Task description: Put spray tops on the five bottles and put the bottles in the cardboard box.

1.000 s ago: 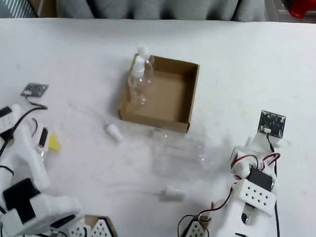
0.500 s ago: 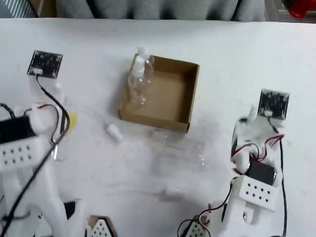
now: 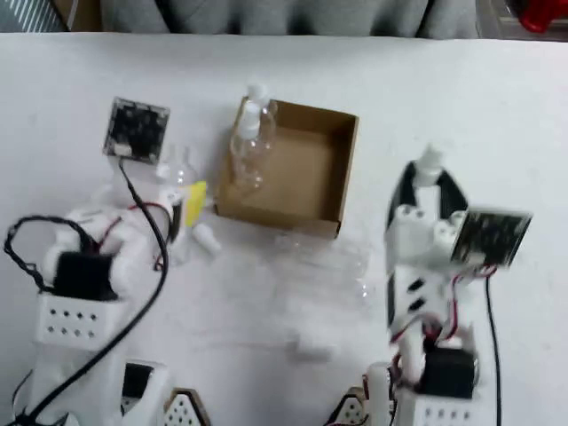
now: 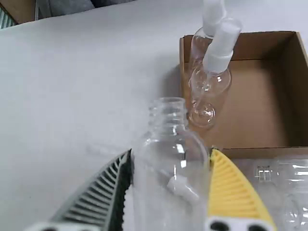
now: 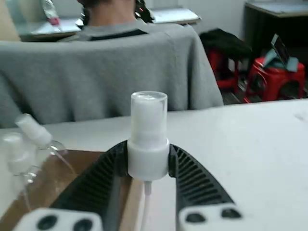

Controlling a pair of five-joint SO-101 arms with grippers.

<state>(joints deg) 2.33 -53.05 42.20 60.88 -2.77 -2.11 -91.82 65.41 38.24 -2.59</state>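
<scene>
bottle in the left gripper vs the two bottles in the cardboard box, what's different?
Top: the held bottle has a bare open neck; the two boxed bottles wear white spray tops.
Place: the held bottle is clamped in the left gripper outside the cardboard box; the boxed bottles lean in its corner, tops above the rim.
Shared: all are clear, round-shouldered plastic.

Office or lab workroom, by the look: white tabletop (image 3: 461, 106) up front, desks (image 5: 175, 14) along the back, red stools (image 5: 276, 72) on the floor, a dark bag (image 5: 224, 41) on one of them.
</scene>
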